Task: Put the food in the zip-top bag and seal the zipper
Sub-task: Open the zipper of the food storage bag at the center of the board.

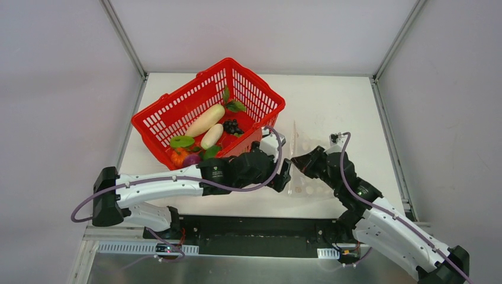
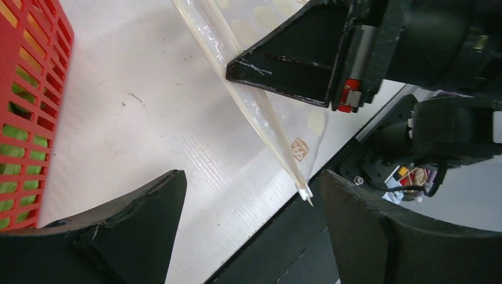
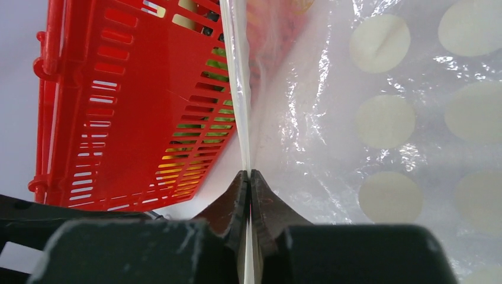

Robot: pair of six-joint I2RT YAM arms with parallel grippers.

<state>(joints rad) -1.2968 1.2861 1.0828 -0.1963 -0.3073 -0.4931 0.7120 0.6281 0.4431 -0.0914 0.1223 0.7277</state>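
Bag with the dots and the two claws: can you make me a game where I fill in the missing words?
1. The right claw is pinched shut on the zip-top bag's ____.
2. The left claw is wide ____, with nothing between its fingers.
3. The food lies in the ____ basket.
Missing words: zipper; open; red.

1 overhead, 2 wrist close-ups, bag [image 3: 379, 154] shared
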